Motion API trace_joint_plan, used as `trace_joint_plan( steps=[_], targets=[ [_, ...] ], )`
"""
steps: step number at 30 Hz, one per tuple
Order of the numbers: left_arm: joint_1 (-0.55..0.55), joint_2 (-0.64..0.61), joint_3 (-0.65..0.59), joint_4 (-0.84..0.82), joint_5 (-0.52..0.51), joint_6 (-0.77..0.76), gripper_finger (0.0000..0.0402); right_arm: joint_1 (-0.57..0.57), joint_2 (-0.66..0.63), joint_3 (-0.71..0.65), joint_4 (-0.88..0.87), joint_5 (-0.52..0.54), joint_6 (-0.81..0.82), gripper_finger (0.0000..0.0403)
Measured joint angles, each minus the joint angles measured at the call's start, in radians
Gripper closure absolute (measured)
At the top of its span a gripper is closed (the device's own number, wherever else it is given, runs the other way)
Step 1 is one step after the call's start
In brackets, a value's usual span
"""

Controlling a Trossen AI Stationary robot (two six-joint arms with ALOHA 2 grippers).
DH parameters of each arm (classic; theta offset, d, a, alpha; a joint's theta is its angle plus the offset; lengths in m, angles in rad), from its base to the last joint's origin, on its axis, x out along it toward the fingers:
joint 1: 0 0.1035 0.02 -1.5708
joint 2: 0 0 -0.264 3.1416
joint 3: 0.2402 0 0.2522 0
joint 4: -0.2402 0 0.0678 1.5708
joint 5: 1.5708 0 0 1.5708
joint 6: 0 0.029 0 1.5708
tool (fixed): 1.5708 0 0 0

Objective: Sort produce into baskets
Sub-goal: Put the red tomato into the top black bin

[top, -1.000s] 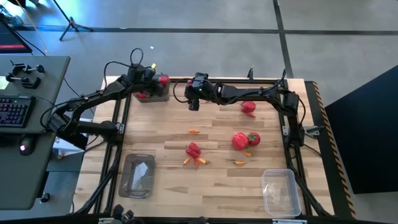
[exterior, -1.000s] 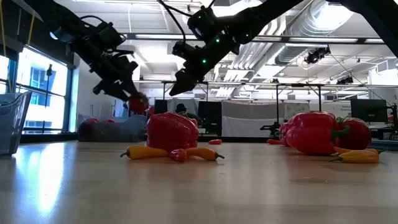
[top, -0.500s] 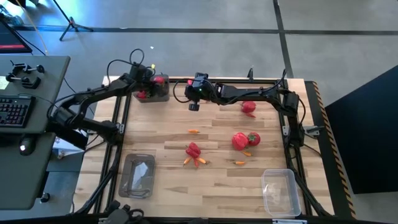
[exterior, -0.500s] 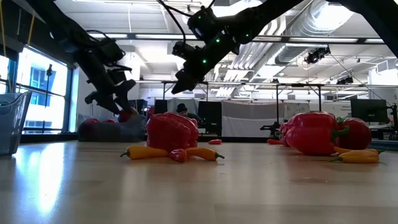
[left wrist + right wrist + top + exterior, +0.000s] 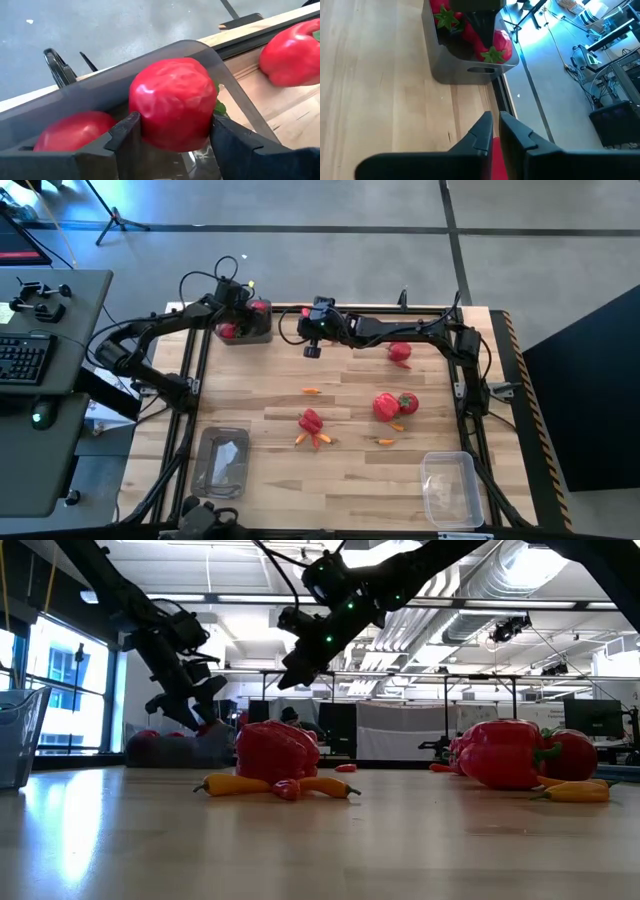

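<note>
Produce, high view: bell peppers (image 5: pixel 394 405), slim orange pieces (image 5: pixel 312 391) lie loose mid-desk (image 5: pixel 350 480); far-left basket (image 5: pixel 246 328) holds red fruits.
Low view: left claw (image 5: pixel 190 705) dips into that tub.
Left wrist view: fingers (image 5: pixel 125 132) clamp a glossy, rounded red fruit (image 5: pixel 172 102) above smooth grey see-through walls; risk: an early release could bounce it off the rim.
Right wrist view: right claw (image 5: pixel 495 131) together, empty, just beside the basket.

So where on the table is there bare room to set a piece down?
Bare wood lies between the left front tub and the right front tub, and along the left edge behind the front tub. The middle is crowded: a pepper with slim pieces and a pepper pair. The back tub already holds fruit.
</note>
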Motion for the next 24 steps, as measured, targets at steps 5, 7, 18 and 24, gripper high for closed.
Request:
trace_joint_plan(
  steps=[5,7,18,24],
  targets=[
    [0.0,0.021,0.0,-0.008,-0.002,-0.005,0.0175,0.0,0.0,0.0,0.0,0.0,0.0,0.0384],
    [0.0,0.022,0.0,-0.011,-0.019,-0.014,0.0168,0.0,0.0,0.0,0.0,0.0,0.0,0.0384],
    [0.001,-0.054,0.0,0.0,-0.029,0.071,0.0164,0.0,0.0,0.0,-0.002,0.001,0.003,0.0385],
    [-0.025,-0.152,-0.004,0.001,0.02,0.149,0.0204,-0.029,0.0,0.0,-0.052,-0.067,0.128,0.0401]
  ],
)
